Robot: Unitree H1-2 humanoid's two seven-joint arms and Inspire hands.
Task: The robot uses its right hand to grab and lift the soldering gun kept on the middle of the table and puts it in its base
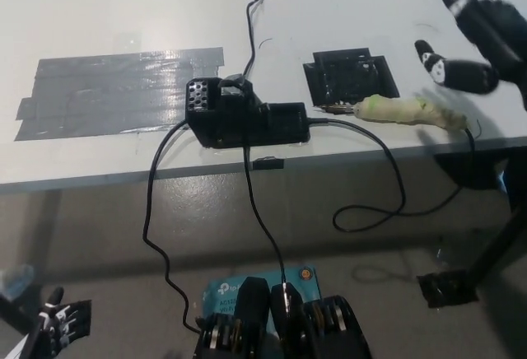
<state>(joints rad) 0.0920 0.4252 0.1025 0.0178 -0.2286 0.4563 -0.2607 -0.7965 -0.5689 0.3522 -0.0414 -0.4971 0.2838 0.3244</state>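
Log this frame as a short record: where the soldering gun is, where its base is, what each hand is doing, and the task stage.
soldering gun: lying on the table near its front edge, not held
base: black unit left of the gun, at the table edge
right hand: open, over the table beyond the gun, not touching it
left hand: low, below the table, resting
stage: grasp not yet made
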